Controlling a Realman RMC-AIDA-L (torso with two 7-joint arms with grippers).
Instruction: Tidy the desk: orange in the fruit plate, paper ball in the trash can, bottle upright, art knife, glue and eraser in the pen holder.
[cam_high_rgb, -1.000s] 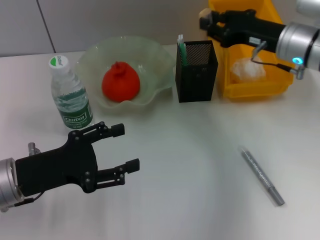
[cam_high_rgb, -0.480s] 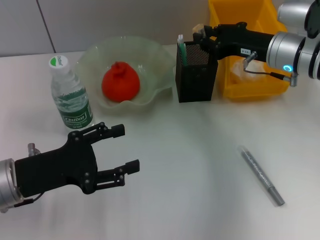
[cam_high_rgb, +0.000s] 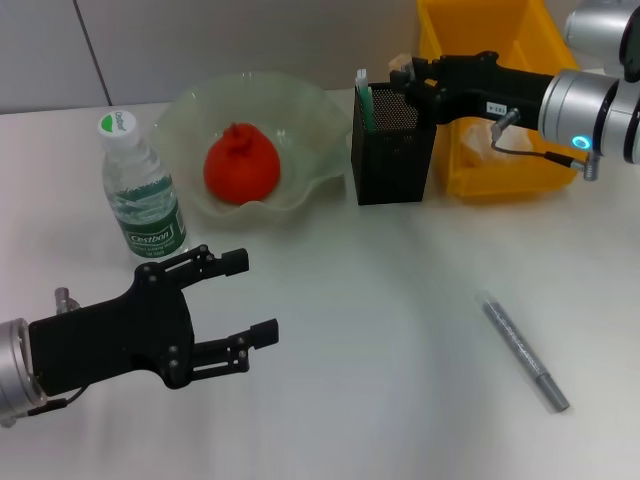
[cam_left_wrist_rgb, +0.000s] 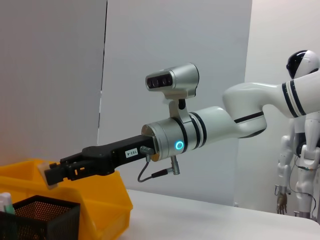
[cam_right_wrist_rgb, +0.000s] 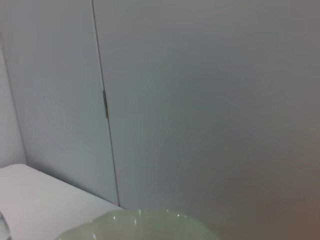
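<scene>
My right gripper (cam_high_rgb: 404, 72) is shut on the small tan eraser (cam_high_rgb: 401, 68) and holds it just above the open top of the black mesh pen holder (cam_high_rgb: 393, 150). The left wrist view shows the same: the right gripper (cam_left_wrist_rgb: 51, 176) grips the eraser (cam_left_wrist_rgb: 49, 178) over the holder (cam_left_wrist_rgb: 42, 220). A white-and-green stick (cam_high_rgb: 363, 92) stands in the holder's corner. The orange (cam_high_rgb: 240, 163) lies in the pale green fruit plate (cam_high_rgb: 320, 165). The bottle (cam_high_rgb: 140, 190) stands upright. The grey art knife (cam_high_rgb: 523, 350) lies on the table. My left gripper (cam_high_rgb: 240, 300) is open and empty at the front left.
The yellow trash can (cam_high_rgb: 500, 172) stands right of the pen holder, behind my right arm; a bit of the white paper ball (cam_high_rgb: 478, 142) shows inside it. The fruit plate's rim (cam_right_wrist_rgb: 135, 222) shows in the right wrist view below a grey wall.
My right gripper has moved down a little with the eraser, close over the pen holder. The left arm has not moved.
</scene>
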